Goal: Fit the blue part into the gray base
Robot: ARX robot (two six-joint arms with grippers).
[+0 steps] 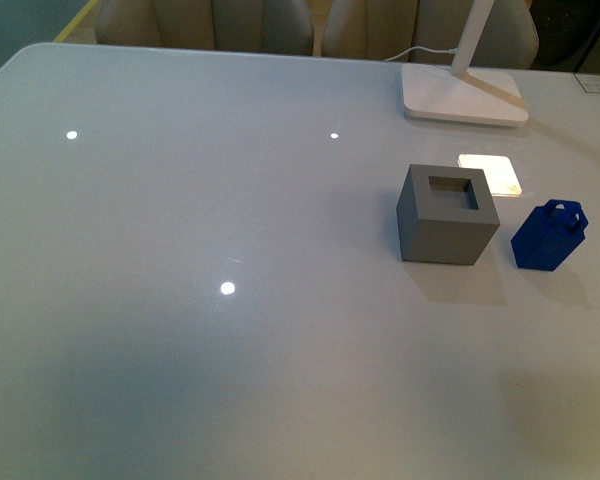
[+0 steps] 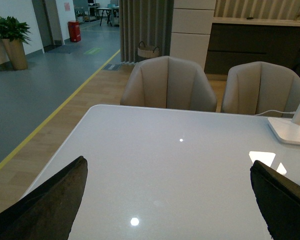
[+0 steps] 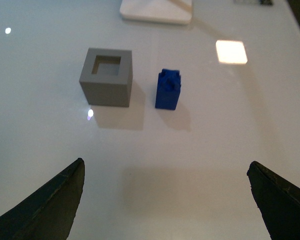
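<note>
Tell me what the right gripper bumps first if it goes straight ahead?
Probably the blue part, almost centred ahead of the open right gripper; the gray base sits aside. Depth is unclear, so maybe the table first.

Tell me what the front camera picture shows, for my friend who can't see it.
A gray cube base with an empty square hole in its top stands on a white table. The small blue part with a loop handle stands just to its right, not touching. A flat white lamp base sits behind them, and no robot arm shows.
</note>
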